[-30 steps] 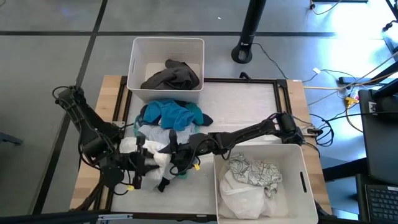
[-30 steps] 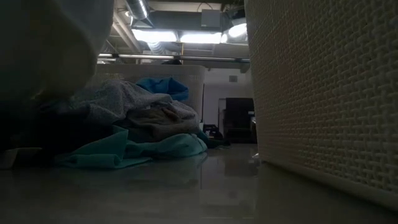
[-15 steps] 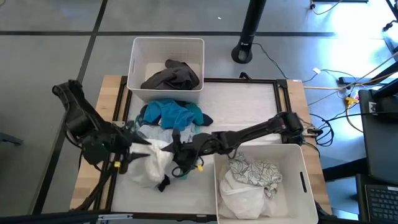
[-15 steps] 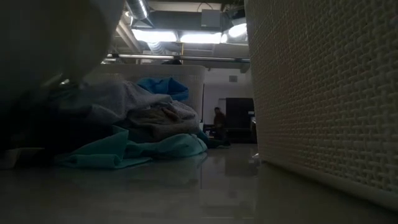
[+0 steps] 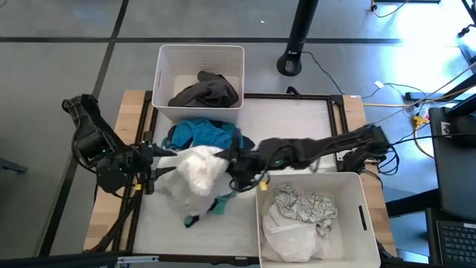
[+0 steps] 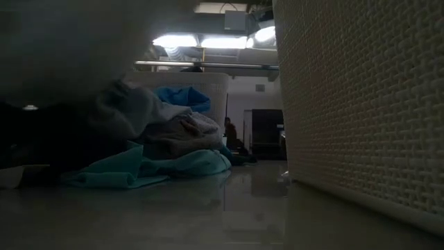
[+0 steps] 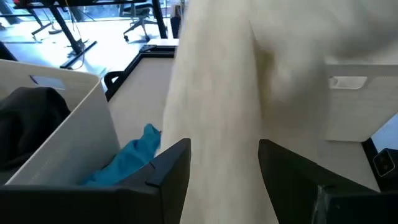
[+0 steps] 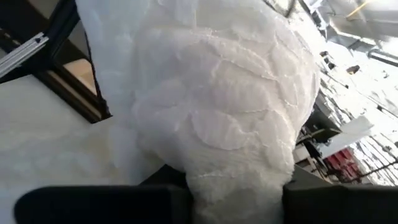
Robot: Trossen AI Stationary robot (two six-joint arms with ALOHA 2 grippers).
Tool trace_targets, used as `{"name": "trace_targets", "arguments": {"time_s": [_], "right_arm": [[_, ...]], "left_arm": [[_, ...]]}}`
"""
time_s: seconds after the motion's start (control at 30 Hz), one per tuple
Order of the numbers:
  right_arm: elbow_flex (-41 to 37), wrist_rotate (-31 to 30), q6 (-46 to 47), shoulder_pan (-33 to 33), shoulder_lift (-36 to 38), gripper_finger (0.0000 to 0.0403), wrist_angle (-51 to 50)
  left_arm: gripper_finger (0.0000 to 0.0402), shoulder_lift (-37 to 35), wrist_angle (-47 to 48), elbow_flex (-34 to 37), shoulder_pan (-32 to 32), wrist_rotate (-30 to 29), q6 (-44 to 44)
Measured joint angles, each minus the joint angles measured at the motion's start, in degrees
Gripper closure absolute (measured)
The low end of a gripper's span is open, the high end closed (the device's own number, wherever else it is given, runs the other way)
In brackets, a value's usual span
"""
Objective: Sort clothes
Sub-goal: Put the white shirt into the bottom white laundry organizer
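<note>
White garment [image 5: 197, 173] lifted, left fingers [image 7: 168, 171] parted around it, right fingers [image 8: 106, 202] pinching it

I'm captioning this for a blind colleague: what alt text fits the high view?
Seen from above, the right one of two dark robot arms holds a fluffy white fabric garment between them, the left hand open at its side. A teal-blue garment lies behind it, with a white plastic bin nearby.

The fluffy white fabric garment [image 5: 195, 173] hides my right gripper's [image 8: 236, 186] fingertips and the clothes beneath it.
</note>
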State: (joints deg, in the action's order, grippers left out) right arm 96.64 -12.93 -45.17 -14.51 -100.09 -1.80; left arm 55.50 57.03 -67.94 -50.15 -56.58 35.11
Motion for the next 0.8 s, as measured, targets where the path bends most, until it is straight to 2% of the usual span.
{"name": "trace_targets", "arguments": {"time_s": [0.27,0.43,0.8], "right_arm": [[0.02,-7.36,1.9,-5.29,13.1,0.0316,-9.63],[0.0,-13.08,2.73,-10.55,20.9,0.0316,-10.93],[0.09,-15.84,10.04,-21.59,31.84,0.0316,-12.34]], "left_arm": [[0.0222,0.25,0.94,0.02,-0.02,0.04,1.56],[0.0222,0.65,0.92,0.09,-0.02,0.04,1.8],[0.0222,2.75,1.12,0.11,-0.04,0.12,0.93]]}}
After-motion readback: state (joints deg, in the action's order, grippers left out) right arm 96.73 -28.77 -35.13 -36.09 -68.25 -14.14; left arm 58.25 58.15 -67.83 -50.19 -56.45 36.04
